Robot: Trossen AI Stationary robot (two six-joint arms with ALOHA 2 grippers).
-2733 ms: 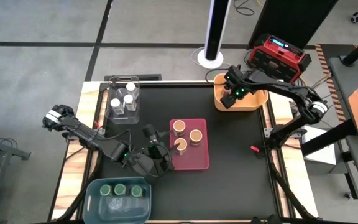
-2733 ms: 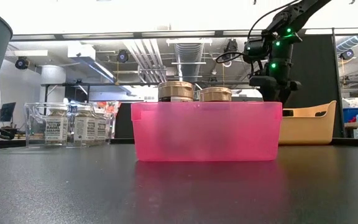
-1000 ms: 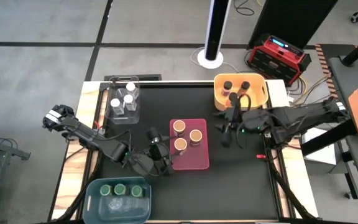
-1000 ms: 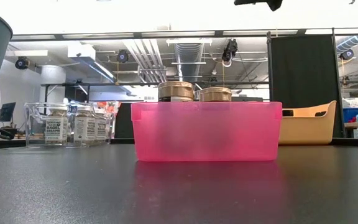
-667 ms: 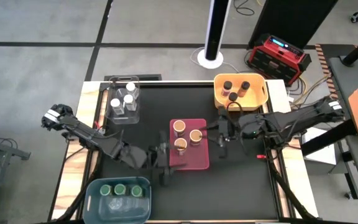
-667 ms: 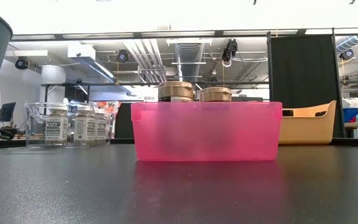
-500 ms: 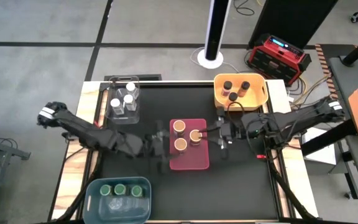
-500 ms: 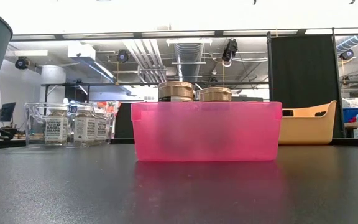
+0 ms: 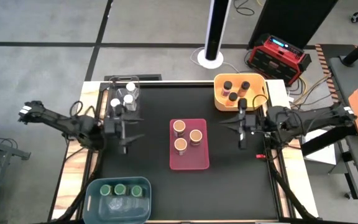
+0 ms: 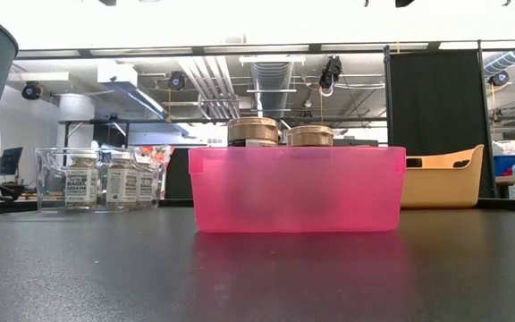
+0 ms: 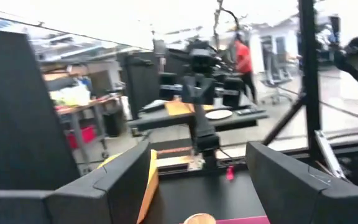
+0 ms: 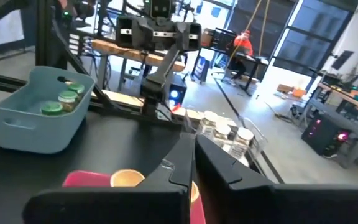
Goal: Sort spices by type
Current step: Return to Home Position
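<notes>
Left claw [image 9: 135, 129]: over the table's left side, right at the near end of the clear bin, pointing toward the table's middle. Released, fingers [image 11: 126, 180] spread wide, nothing between them.
Right claw [image 9: 230, 126]: over the table's right side, between the pink bin and the right edge, a little nearer than the yellow bin, pointing toward the middle. Clenched, fingers [image 12: 154, 180] pressed together, gripping nothing.
Gold-lid jars [image 9: 179, 127]: three, upright in the pink bin [image 9: 190, 163] at the table's middle. In the low view two lids stand above its rim.
White-lid jars [image 9: 128, 98]: three show, upright in the clear bin [image 9: 118, 84] at the far-left corner. The left arm covers the bin's near end in the high view.
Dark-lid jars [image 9: 245, 86]: three, in the yellow bin [image 9: 257, 93] at the far-right corner.
Green-lid jars [image 9: 119, 188]: three in a row along the far side of the blue bin [image 9: 91, 199] at the near-left corner.
Table [image 9: 229, 180]: black top, wooden strips along the left and right edges.
Beyond the table: a person in a red top [image 11: 244, 53] far off in the room, and a red box [image 9: 278, 53] on the floor past the far-right corner.
</notes>
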